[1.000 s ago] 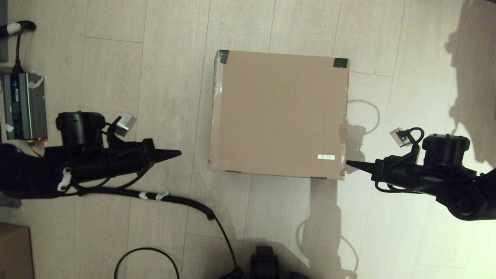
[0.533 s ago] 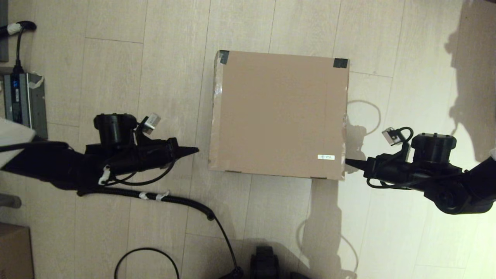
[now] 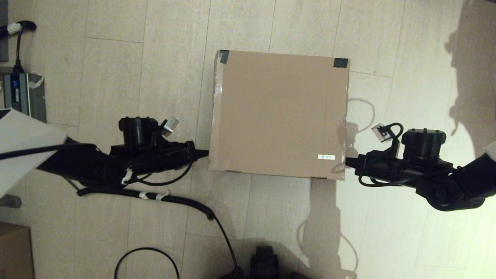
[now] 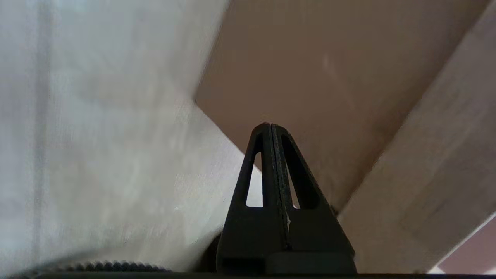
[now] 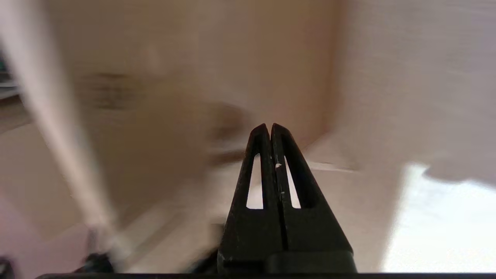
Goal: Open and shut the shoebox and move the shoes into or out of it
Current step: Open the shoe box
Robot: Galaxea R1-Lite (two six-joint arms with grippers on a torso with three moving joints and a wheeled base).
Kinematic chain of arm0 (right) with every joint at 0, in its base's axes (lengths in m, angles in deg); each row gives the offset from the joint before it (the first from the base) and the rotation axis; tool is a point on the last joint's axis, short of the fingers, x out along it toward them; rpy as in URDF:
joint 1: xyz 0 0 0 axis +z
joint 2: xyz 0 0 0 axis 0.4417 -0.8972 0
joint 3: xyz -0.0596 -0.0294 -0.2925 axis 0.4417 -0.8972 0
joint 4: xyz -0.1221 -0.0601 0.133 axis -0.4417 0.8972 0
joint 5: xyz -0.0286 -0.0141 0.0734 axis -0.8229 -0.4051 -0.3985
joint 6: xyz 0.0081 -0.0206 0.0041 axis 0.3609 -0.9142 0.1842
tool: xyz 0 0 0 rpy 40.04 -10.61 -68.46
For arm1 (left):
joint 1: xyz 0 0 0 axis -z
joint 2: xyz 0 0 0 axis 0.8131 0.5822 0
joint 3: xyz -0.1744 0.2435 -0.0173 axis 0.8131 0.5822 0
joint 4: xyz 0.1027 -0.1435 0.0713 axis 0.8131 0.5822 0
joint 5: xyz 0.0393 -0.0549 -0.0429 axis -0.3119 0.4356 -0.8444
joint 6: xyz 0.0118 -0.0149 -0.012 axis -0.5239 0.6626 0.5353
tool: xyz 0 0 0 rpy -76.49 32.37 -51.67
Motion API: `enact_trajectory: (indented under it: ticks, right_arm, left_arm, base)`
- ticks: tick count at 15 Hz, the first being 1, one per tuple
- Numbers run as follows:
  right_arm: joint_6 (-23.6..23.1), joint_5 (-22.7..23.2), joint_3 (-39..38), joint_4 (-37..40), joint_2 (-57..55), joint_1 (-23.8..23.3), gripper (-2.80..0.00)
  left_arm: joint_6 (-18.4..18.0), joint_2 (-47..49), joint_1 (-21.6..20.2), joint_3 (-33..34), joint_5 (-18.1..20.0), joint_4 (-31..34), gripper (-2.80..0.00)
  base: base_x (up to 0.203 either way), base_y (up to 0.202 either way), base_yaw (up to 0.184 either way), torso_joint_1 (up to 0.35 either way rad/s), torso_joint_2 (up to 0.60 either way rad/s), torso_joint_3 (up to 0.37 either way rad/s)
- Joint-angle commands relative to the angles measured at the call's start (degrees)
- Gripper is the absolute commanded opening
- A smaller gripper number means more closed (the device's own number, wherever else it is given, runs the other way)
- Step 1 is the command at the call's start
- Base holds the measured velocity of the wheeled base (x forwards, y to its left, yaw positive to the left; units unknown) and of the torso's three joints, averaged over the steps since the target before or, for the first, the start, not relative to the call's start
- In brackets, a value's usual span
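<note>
Both of our grippers have their fingers pressed together with nothing between them. Our left gripper point(image 3: 205, 154) sits at the shoebox's point(image 3: 279, 112) nine o'clock side, near the front corner, its tip touching or all but touching the cardboard wall; the left wrist view shows the shut fingers point(image 4: 271, 131) right against the brown side of the shoebox point(image 4: 310, 77). Our right gripper point(image 3: 347, 162) is at the three o'clock side, also near the front corner, tip at the box edge beside the small white label point(image 3: 326, 157). The right wrist view shows the fingers point(image 5: 270, 130) pointed at the shoebox wall point(image 5: 232, 58), though we cannot tell whether they touch it.

The shoebox rests on the floor point(image 3: 155, 58) in the middle of our view, lid flat and closed, black tape patches point(image 3: 340, 62) at the two twelve o'clock corners. We see no shoes anywhere, so we judge they are inside, if present at all.

As we read it, the task has barely begun: the lid is not yet lifted and no shoe has been moved. Opening the flap, taking the shoes out or putting them in, and closing the box all remain. A smaller carton point(image 3: 13, 252) sits at eight o'clock, well apart.
</note>
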Motion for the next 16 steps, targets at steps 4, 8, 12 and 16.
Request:
enact_trajectory:
  ticks: [4, 8, 12, 16]
  right_arm:
    - [0.4, 0.3, -2.0, 3.0, 7.8, 1.6, -2.8]
    - [0.5, 0.2, -3.8, 5.3, 12.8, 1.6, -2.8]
    - [0.6, 0.3, -0.9, 11.0, 17.0, 1.6, -2.8]
    - [0.9, 0.3, 8.3, 19.9, 19.1, 1.6, -2.8]
  left_arm:
    - [0.2, -4.5, -0.1, 4.2, 0.3, -0.3, -2.8]
    - [0.2, -7.4, -0.2, 5.7, 0.2, -0.5, -2.8]
    - [0.3, -11.4, -0.2, 6.9, 0.1, -0.4, -2.8]
    - [0.4, -14.8, -0.2, 8.9, 0.2, -0.5, -2.8]
  base:
    - [0.0, 0.0, 0.0, 0.0, 0.0, 0.0]
    - [0.0, 0.0, 0.0, 0.0, 0.0, 0.0]
    - [0.0, 0.0, 0.0, 0.0, 0.0, 0.0]
    - [0.0, 0.0, 0.0, 0.0, 0.0, 0.0]
